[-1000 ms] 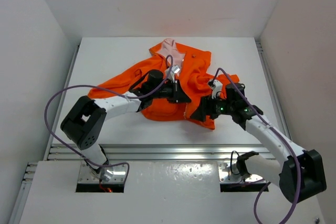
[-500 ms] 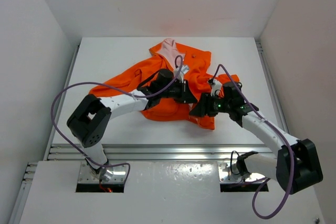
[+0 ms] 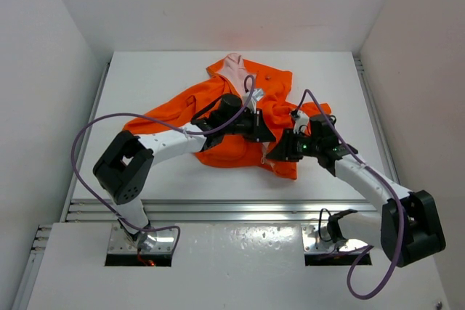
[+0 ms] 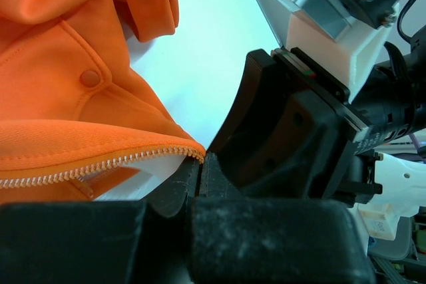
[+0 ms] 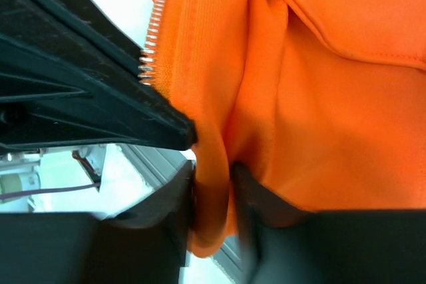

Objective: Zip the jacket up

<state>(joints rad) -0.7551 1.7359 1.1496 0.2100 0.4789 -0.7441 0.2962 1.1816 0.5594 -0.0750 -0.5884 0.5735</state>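
Observation:
The orange jacket (image 3: 272, 91) lies crumpled at the middle of the white table (image 3: 145, 85), its pink lining (image 3: 234, 69) showing at the far end. My left gripper (image 3: 263, 136) is shut at the bottom end of one zipper edge (image 4: 100, 166); the teeth end right at its fingertips (image 4: 201, 159). My right gripper (image 3: 280, 154) sits just beside it. In the right wrist view its fingers (image 5: 213, 177) squeeze a fold of the jacket (image 5: 346, 98) next to the same row of zipper teeth (image 5: 154, 31). No zipper slider is visible.
The right gripper's black body (image 4: 293, 138) fills the left wrist view close in front of my left fingers. A metal rail (image 3: 232, 210) runs along the table's near edge. White walls enclose the table on three sides.
My left gripper has moved right with the zipper edge, up to the right gripper. The right gripper has closed from wide open onto a fold of the jacket.

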